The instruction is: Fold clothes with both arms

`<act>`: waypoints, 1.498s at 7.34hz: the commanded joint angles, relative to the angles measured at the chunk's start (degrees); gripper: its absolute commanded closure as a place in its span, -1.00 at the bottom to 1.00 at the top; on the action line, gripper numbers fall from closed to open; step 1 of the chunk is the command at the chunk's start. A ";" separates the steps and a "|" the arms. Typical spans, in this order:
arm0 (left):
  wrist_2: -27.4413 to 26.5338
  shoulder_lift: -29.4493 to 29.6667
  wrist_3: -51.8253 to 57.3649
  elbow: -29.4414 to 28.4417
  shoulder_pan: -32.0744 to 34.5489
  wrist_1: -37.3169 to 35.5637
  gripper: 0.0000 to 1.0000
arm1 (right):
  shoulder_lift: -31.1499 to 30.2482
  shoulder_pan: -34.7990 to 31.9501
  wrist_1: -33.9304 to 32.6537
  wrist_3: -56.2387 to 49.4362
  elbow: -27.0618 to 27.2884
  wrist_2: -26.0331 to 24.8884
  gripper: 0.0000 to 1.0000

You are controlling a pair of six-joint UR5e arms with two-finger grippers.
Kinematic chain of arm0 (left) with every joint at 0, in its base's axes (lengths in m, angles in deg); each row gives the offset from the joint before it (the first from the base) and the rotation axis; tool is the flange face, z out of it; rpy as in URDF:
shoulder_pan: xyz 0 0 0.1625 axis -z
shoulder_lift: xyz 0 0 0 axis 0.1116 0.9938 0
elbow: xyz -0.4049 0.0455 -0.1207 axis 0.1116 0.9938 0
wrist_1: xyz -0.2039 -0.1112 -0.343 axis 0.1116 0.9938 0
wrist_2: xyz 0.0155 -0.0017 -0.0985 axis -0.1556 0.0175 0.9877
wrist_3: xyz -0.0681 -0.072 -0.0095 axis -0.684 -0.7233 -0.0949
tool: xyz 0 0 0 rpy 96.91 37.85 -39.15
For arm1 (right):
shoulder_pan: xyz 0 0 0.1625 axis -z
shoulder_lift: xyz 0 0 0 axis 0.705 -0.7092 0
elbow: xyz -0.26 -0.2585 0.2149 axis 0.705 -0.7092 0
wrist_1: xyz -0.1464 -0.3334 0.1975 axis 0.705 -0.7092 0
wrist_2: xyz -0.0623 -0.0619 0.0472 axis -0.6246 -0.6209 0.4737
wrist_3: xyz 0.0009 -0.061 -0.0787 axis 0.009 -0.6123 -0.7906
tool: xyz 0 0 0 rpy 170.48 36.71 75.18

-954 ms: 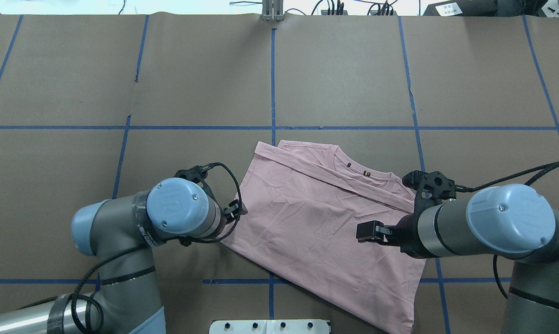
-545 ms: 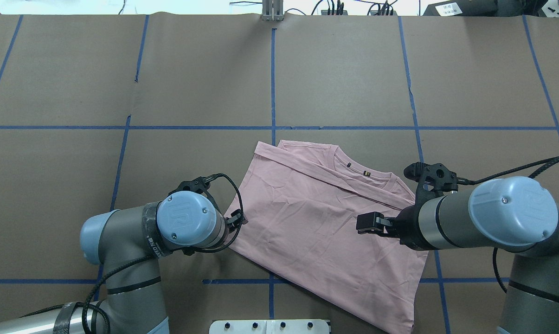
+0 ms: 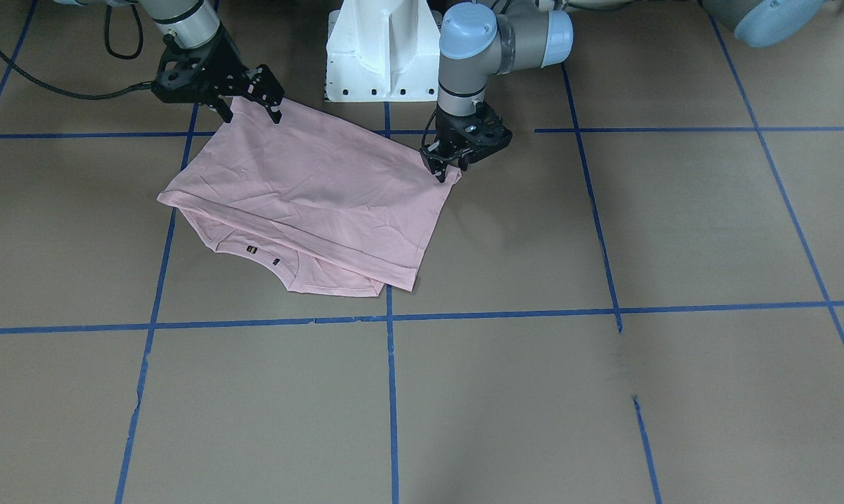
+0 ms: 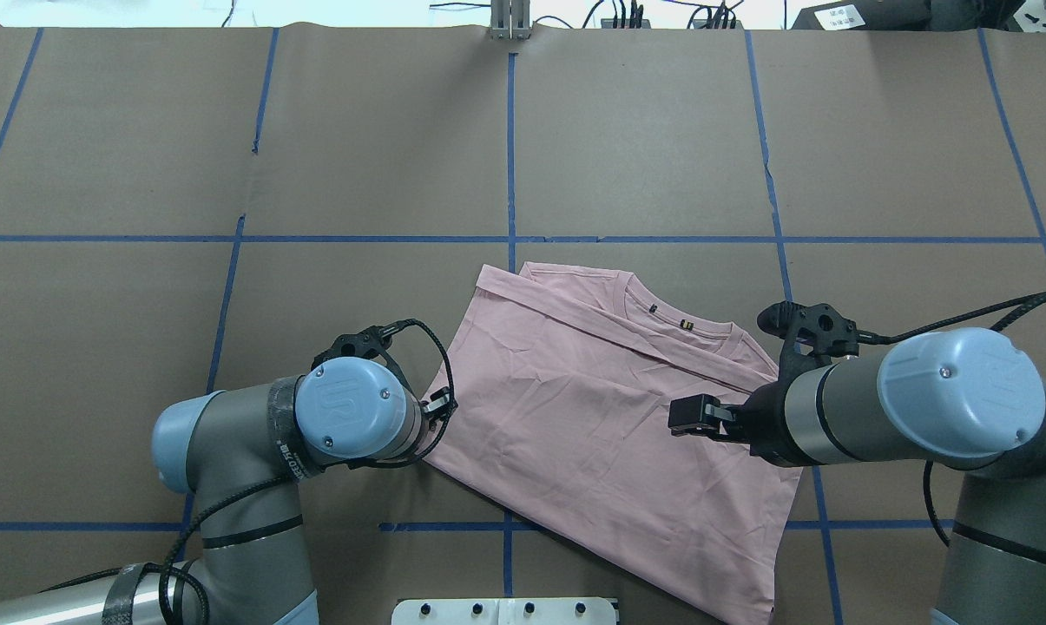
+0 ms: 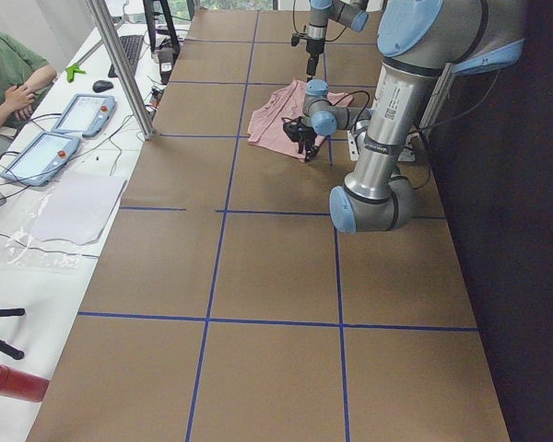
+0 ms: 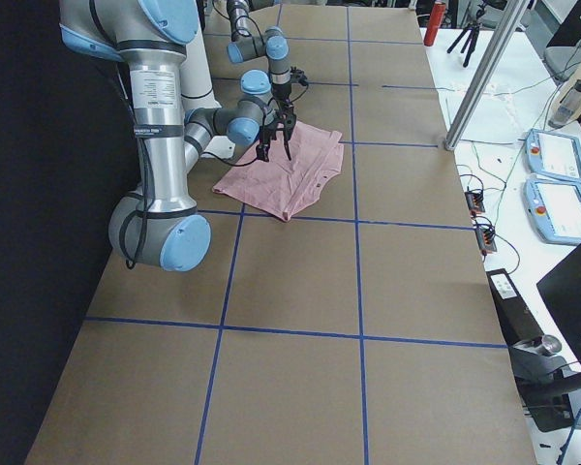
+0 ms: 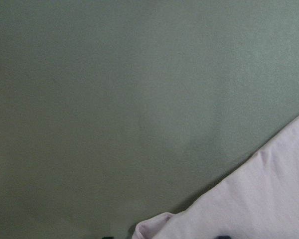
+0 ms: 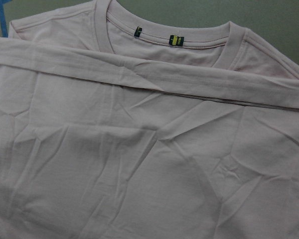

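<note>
The pale pink T-shirt point(image 4: 601, 417) lies folded on the brown table, collar and neck labels point(image 8: 174, 40) at the far side; it also shows in the front view point(image 3: 309, 189). No print shows. My left gripper point(image 4: 443, 405) is low at the shirt's left corner point(image 3: 446, 171). In the left wrist view the shirt's curled corner point(image 7: 154, 226) lies between two dark fingertips that stand apart, so it is open. My right gripper point(image 3: 248, 114) is open wide and hovers over the shirt's near right part point(image 4: 680, 415), holding nothing.
The white pedestal base point(image 3: 383, 49) stands at the shirt's near side. Blue tape lines point(image 4: 511, 156) grid the brown table cover. An operator point(image 5: 9, 74) sits by tablets beyond the table's far side. A metal post point(image 6: 484, 68) stands there too.
My left arm has lowered its gripper a little at the shirt's left corner. The right arm shifted slightly. The shirt has not moved.
</note>
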 commanded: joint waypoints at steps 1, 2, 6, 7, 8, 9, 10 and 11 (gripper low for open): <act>0.00 0.04 0.44 0.14 0.05 0.04 1.00 | 0.21 -0.09 0.05 0.00 0.24 0.28 -1.00; 0.09 0.04 0.52 1.01 0.31 -0.05 1.00 | 0.21 -0.18 -0.04 0.09 0.42 0.37 -1.00; 0.09 0.04 9.01 -0.46 9.77 0.12 1.00 | 0.30 0.08 0.05 0.09 -0.28 -0.16 -1.00; 0.18 0.48 11.92 -3.17 12.94 0.73 1.00 | 0.47 -0.01 0.14 0.09 -0.63 -0.16 -1.00; 0.09 1.96 13.52 -7.90 16.10 4.92 1.00 | 0.56 -0.35 0.14 0.09 -0.63 -0.25 -1.00; 0.09 5.72 16.23 -16.12 19.09 12.27 1.00 | 0.56 -1.05 0.14 0.00 -0.72 -0.25 -1.00; 0.09 10.63 17.56 -24.91 21.47 17.48 1.00 | 0.65 -1.32 0.14 0.00 -0.90 -0.25 -1.00; 0.00 14.16 19.58 -30.48 22.97 21.36 1.00 | 1.78 -1.59 0.22 0.00 -1.59 -0.25 -1.00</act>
